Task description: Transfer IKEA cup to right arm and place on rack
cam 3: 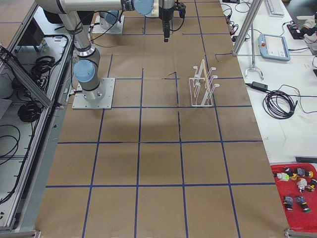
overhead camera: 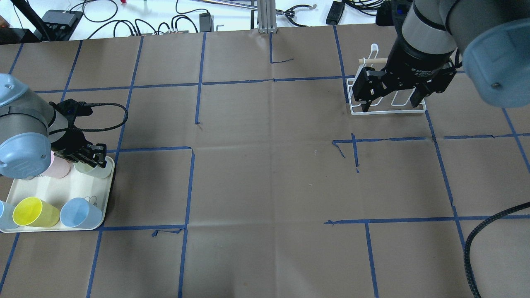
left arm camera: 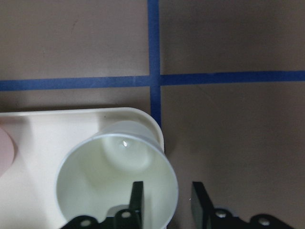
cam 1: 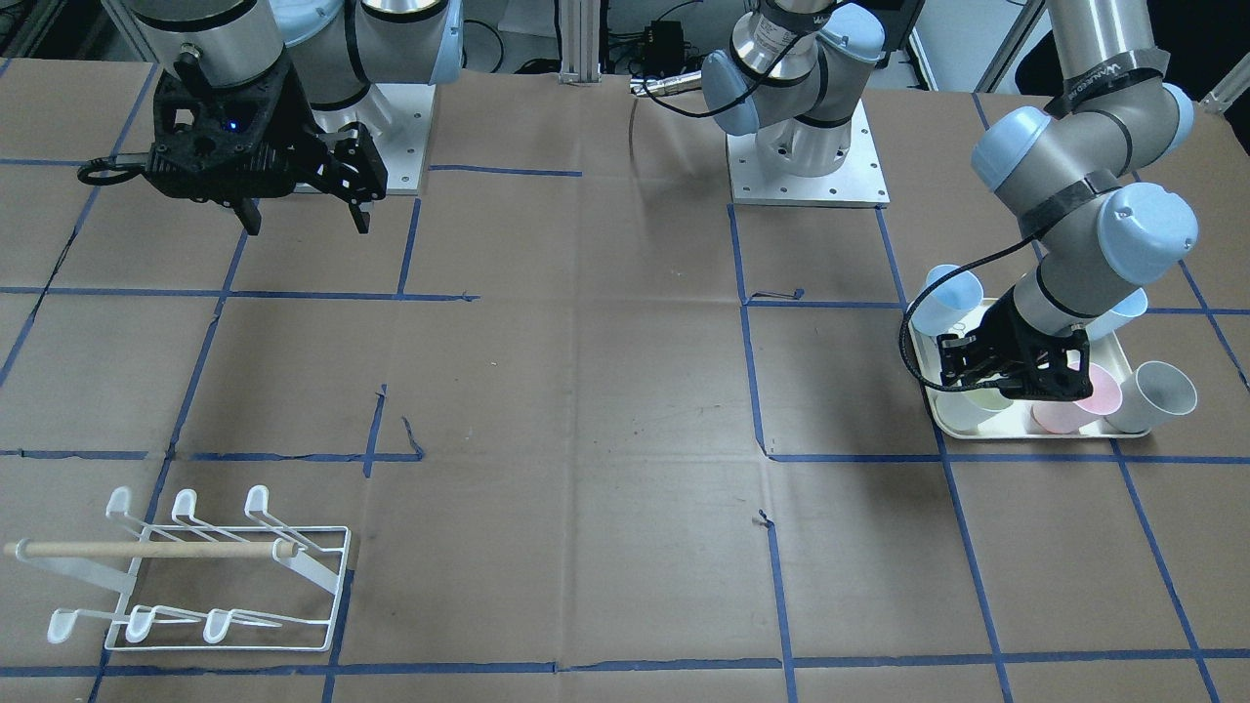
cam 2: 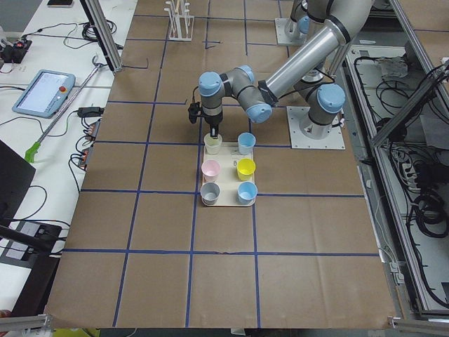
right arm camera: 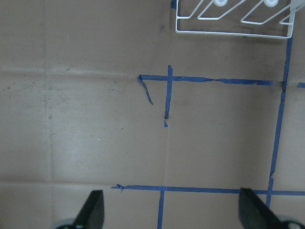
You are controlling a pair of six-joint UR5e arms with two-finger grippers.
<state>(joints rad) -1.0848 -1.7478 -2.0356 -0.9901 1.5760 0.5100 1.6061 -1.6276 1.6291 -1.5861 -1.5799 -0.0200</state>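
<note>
A pale green IKEA cup (left arm camera: 105, 176) stands upright in the corner of a cream tray (left arm camera: 43, 138); it also shows in the overhead view (overhead camera: 98, 170). My left gripper (left arm camera: 169, 200) is open and straddles the cup's rim, one finger inside and one outside; in the overhead view the left gripper (overhead camera: 97, 159) sits over the cup. My right gripper (overhead camera: 391, 105) is open and empty, held high above the table near the white wire rack (cam 1: 225, 586). The rack's edge shows at the top of the right wrist view (right arm camera: 228, 19).
The tray (overhead camera: 105, 194) also holds a yellow cup (overhead camera: 35, 212), a blue cup (overhead camera: 78, 212), a pink cup (overhead camera: 58, 167) and others. Brown paper with blue tape lines covers the table. A wooden dowel (cam 1: 146, 549) lies across the rack.
</note>
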